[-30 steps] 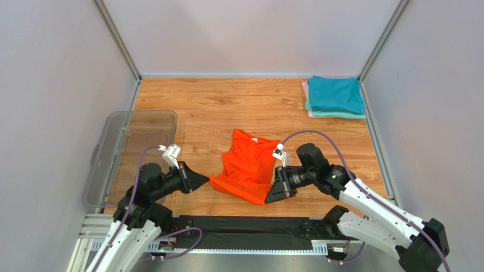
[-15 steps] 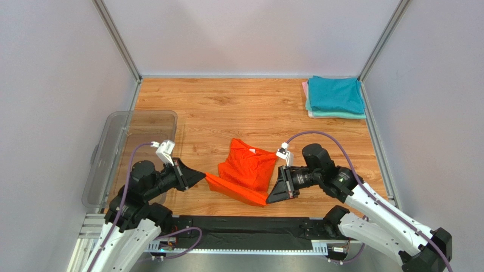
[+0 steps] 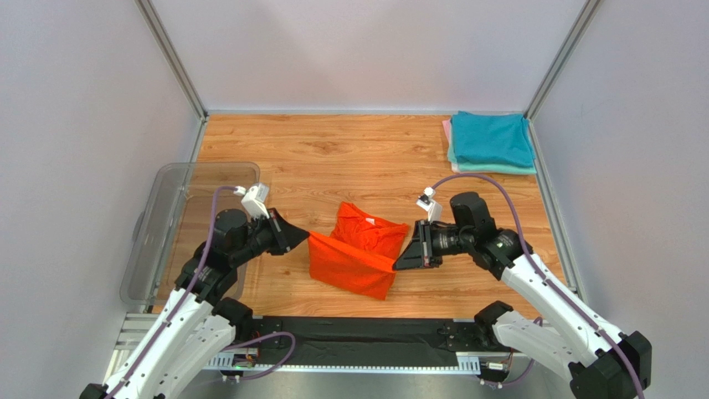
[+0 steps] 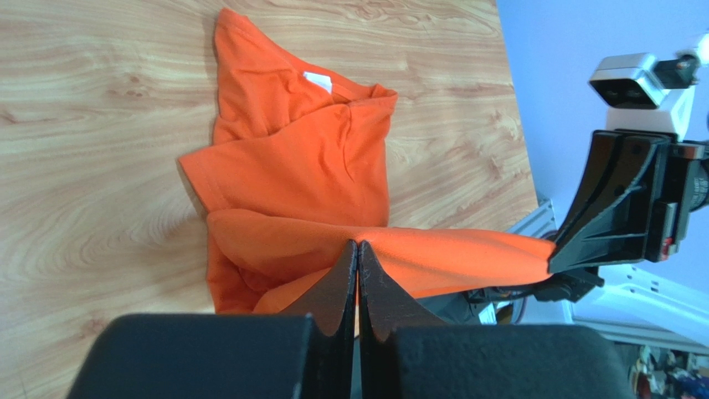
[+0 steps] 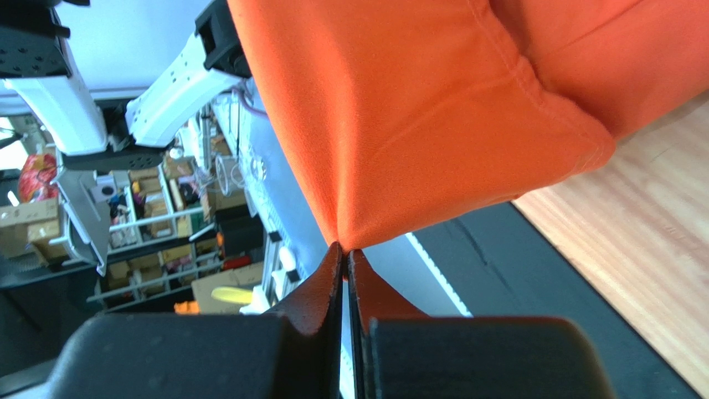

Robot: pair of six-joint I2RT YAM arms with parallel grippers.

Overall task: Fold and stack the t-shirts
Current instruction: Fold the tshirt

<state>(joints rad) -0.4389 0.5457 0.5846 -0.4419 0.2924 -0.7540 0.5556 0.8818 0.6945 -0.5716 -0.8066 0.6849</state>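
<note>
Your left gripper (image 3: pixel 304 237) is pinching one hem corner of the bright orange soft-fabric t-shirt (image 3: pixel 356 253). In the left wrist view its black fingers (image 4: pixel 337 287) are pressing together with the cloth caught at the tips. Your right gripper (image 3: pixel 397 264) is pinching the opposite hem corner, jaws closed tight on the fabric.

Between the two, the hem is stretching as a taut raised edge. The rest of the shirt is lying crumpled on the light wooden table (image 3: pixel 333 158), small white neck label (image 4: pixel 317 81) facing up.

In the far right corner a folded stack is sitting: teal t-shirt (image 3: pixel 491 137) on top, mint green t-shirt (image 3: pixel 491 169) beneath, pale pink t-shirt (image 3: pixel 447 133) peeking out at the left edge.

The clear plastic tub (image 3: pixel 191 199) is sitting at the left, apart from the orange shirt.
</note>
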